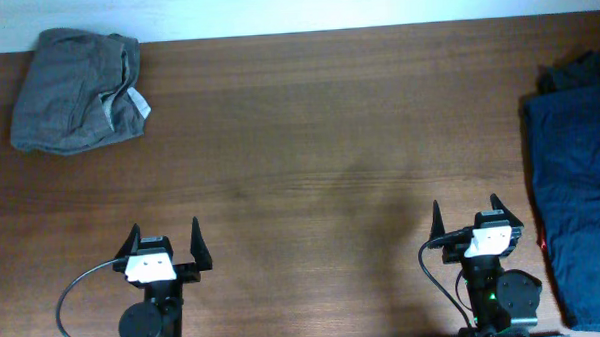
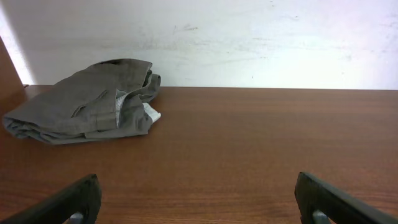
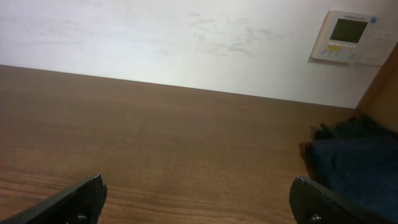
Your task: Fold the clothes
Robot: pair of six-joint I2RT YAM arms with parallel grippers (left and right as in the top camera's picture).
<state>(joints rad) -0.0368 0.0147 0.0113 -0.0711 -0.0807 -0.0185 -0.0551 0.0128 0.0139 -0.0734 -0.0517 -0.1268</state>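
The clothes point(image 1: 75, 90), one mid-grey garment, lie bunched at the table's far left corner with a small white label point(image 1: 138, 102) showing. In the left wrist view the clothes point(image 2: 87, 102) sit far ahead to the left. My left gripper point(image 1: 164, 236) stands open near the front edge, well short of the garment, with nothing between its fingers point(image 2: 74, 200). My right gripper point(image 1: 465, 212) is open too at the front right, holding nothing, its fingers point(image 3: 74, 200) spread over bare wood.
A pile of dark navy-blue garments point(image 1: 579, 189) lies along the table's right edge, close to my right gripper, and shows as navy cloth point(image 3: 357, 158) in the right wrist view. A white wall point(image 2: 249, 37) stands behind the table, with a wall thermostat point(image 3: 345, 36).
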